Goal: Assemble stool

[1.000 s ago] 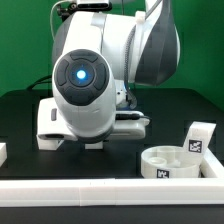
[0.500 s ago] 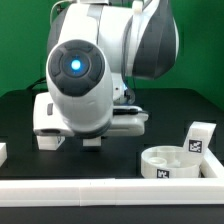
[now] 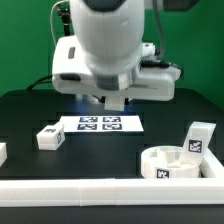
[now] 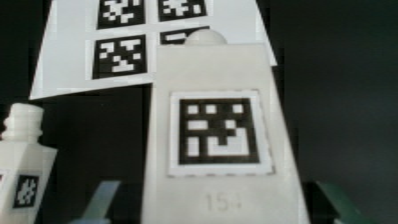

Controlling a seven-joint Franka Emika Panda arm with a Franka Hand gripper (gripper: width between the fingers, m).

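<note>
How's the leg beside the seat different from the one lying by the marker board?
The seat-side leg stands upright; the board-side leg lies on its side. The seat-side leg is close by the seat; the board-side leg lies apart from it, near the marker board. Both are white with black-and-white tags.

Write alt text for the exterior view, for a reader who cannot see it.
A white robot arm hangs over a black table, its end effector above the marker board. One stool leg lies toward the exterior view's left; the round seat and a second leg sit at its right.
</note>
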